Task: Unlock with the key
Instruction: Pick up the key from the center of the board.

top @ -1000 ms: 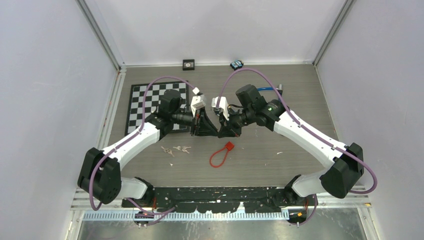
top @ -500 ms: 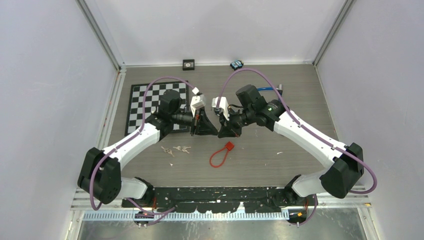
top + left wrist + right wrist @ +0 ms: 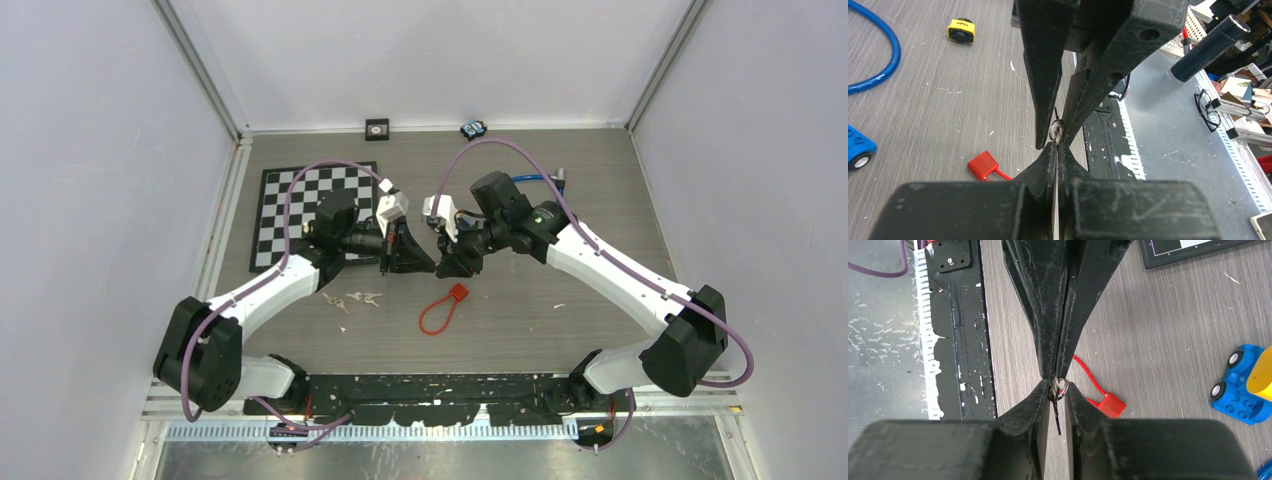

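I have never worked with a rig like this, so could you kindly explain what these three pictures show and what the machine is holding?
These are two robot arms bolted at the near edge of a table, each ending in a two-finger gripper. The wide picture looks down from above and behind them. The other two come from a camera on each wrist, looking along that arm's own fingers. On the table lie a checkerboard mat, some loose keys, a red cable lock and a blue toy car. The grippers meet tip to tip. The left gripper is shut on a small key ring with a thin key on it. The right gripper has its fingers slightly apart around the same ring; whether they touch it I cannot tell.
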Tool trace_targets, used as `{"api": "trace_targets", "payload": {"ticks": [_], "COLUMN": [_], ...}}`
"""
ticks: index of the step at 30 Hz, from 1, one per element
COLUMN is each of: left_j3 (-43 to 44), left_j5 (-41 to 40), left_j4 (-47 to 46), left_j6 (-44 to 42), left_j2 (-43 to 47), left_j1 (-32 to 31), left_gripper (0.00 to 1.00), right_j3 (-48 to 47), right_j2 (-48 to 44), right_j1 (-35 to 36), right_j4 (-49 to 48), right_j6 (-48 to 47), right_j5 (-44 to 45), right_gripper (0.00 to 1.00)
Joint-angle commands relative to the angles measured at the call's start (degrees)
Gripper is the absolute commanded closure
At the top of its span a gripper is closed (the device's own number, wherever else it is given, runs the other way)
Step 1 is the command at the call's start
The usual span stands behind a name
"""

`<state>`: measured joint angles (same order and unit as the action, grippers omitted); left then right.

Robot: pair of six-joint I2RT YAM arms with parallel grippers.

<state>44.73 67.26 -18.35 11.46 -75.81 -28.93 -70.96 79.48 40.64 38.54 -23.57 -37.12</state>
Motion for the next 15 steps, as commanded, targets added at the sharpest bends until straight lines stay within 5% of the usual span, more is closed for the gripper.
{"api": "trace_targets", "payload": {"ticks": [1,8,15], "left_j3": [-1.02,-1.53,-1.22], "left_j5": [0.29,0.00,-0.18], "left_j4": [-5.60,-4.59,-1.85], "left_j6": [1.72,0.70,-1.42], "left_j2": [2.08,2.50,2.55], "left_j1": [0.69,1.07,1.07], "left_gripper": [1.00,1.00,1.00], "right_j3": [0.58,1.17,0.69], "right_j2": [-2.36,-4.01,-4.33], "right_j1": [-0.01,-0.47,-0.61], "right_j4": [-2.49,-2.51,-2.23], "right_j6": [0.50,0.48,0.59], "right_j5": [1.08,1.47,1.14], "right_gripper": [0.75,0.70,0.78]}}
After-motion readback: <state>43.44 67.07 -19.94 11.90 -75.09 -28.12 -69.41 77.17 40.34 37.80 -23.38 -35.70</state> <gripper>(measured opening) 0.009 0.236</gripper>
